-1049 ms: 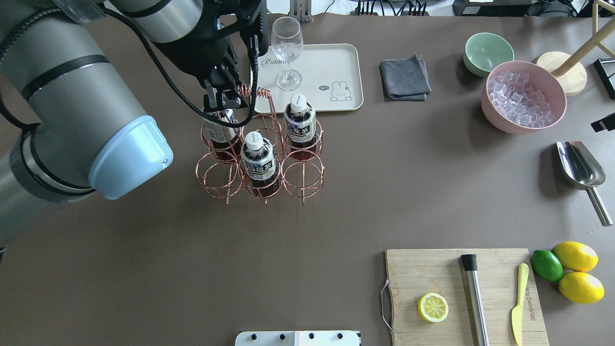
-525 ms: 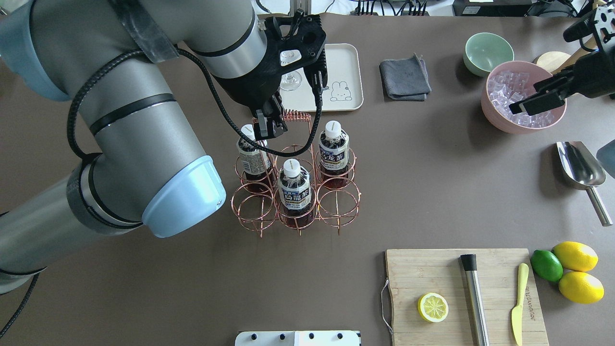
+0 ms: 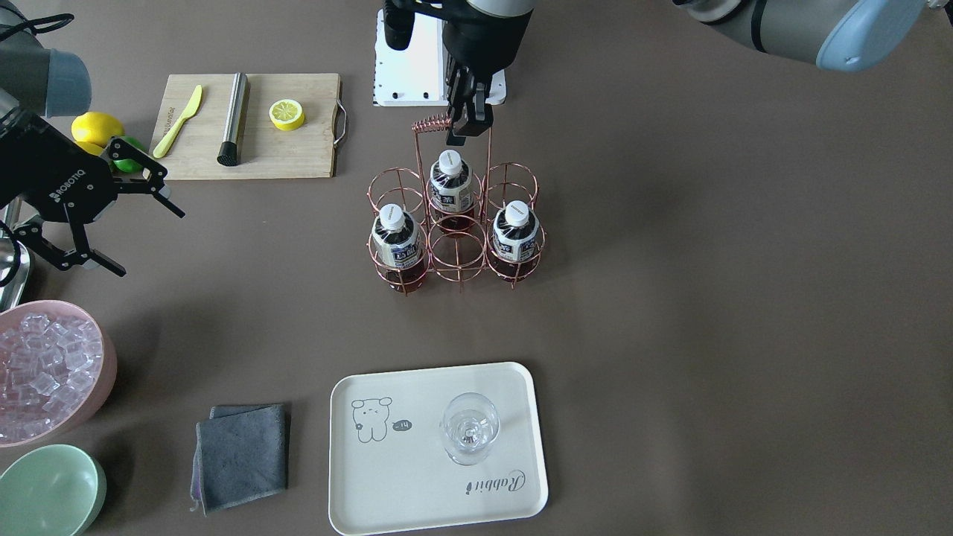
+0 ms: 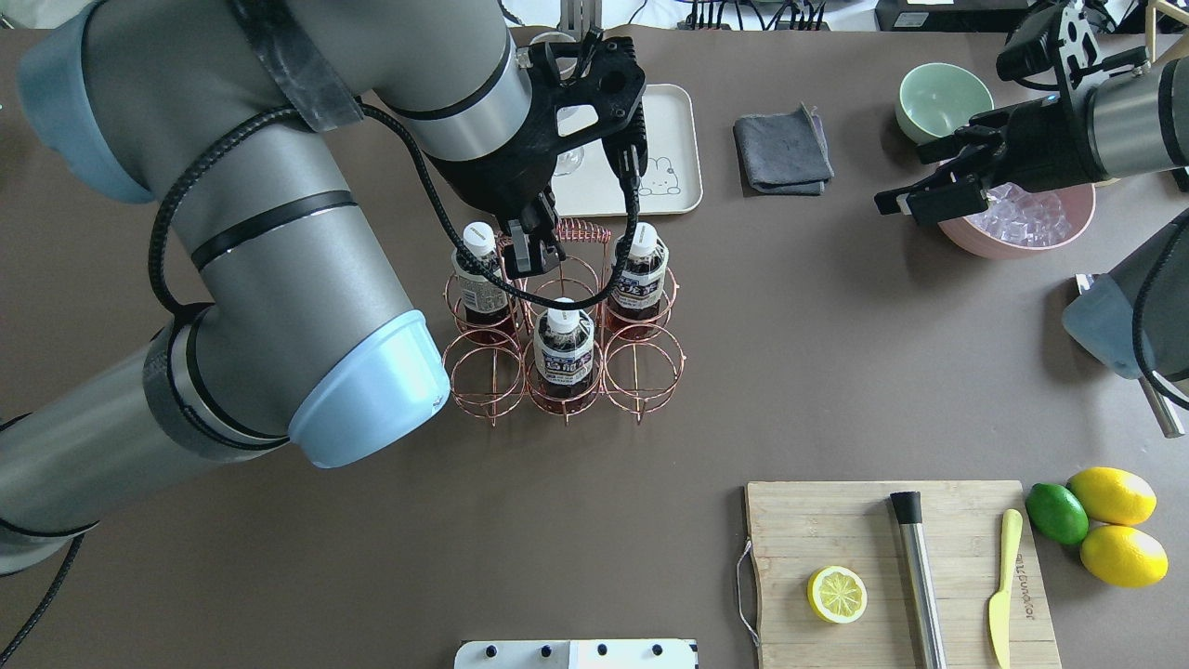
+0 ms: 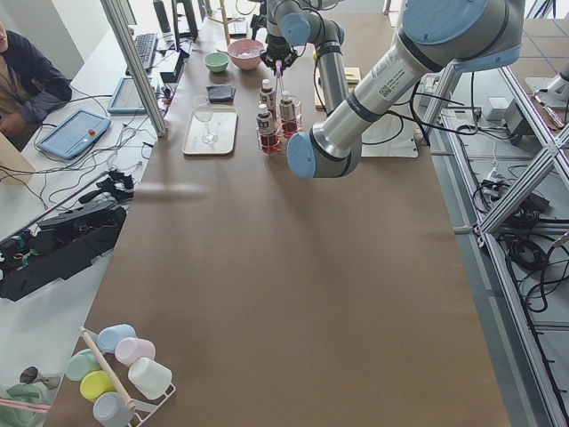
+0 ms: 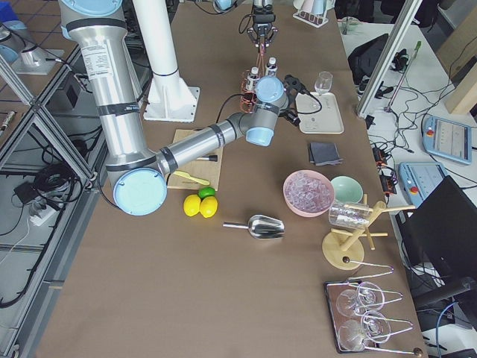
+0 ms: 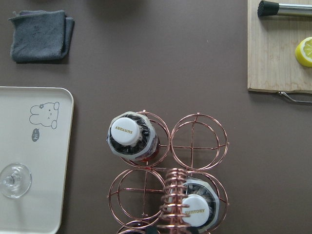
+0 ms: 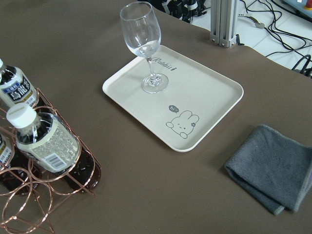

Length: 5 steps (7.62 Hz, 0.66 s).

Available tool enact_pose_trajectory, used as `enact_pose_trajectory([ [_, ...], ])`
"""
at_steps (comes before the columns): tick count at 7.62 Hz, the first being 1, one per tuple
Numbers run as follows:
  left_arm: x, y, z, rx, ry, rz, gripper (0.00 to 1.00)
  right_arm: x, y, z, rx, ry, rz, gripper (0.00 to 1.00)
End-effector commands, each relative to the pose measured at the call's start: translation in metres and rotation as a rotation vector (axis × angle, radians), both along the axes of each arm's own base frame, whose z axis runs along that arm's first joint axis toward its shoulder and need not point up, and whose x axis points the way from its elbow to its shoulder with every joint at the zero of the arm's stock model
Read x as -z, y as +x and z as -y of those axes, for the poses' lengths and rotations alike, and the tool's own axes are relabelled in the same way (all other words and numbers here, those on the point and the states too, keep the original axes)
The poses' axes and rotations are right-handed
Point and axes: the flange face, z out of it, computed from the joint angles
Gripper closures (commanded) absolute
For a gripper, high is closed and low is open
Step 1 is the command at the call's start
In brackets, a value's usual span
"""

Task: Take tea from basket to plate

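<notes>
Copper basket [image 4: 644, 370], its coiled handle pinched by the closed left gripper [image 4: 529, 253], held all three tea bottles [image 4: 563, 348], a wine glass [image 3: 469, 430] stood on the plate [image 4: 673, 121] behind, and the right gripper [image 4: 899, 178] hung spread and empty beside the ice tub [image 4: 1012, 237].

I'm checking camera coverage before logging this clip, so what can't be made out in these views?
- Glass on the plate: overhead view, mostly behind the wrist of the left arm.
- Scoop: overhead view, its bowl is under the wrist of the right arm.
- One tea: left wrist view, almost wholly past the bottom edge.
</notes>
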Motion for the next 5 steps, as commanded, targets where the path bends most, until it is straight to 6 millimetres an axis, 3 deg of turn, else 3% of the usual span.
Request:
enact_pose_trajectory([
  [1,-0.005,0.005,0.003,0.01,-0.012,0.012,1.0,0.013,-0.046,-0.03,-0.046,0.047,0.136,0.0],
  [2,-0.006,0.008,0.001,0.012,-0.01,0.017,1.0,0.019,-0.069,-0.044,-0.076,0.097,0.172,0.0],
  [3,-0.007,0.01,0.0,0.009,-0.011,0.019,1.0,0.03,-0.105,-0.057,-0.118,0.122,0.19,0.01],
  [4,-0.007,0.01,0.0,0.009,-0.011,0.02,1.0,0.055,-0.135,-0.064,-0.175,0.153,0.224,0.02],
  [5,-0.007,0.01,0.0,0.009,-0.011,0.019,1.0,0.058,-0.142,-0.068,-0.196,0.158,0.229,0.02],
])
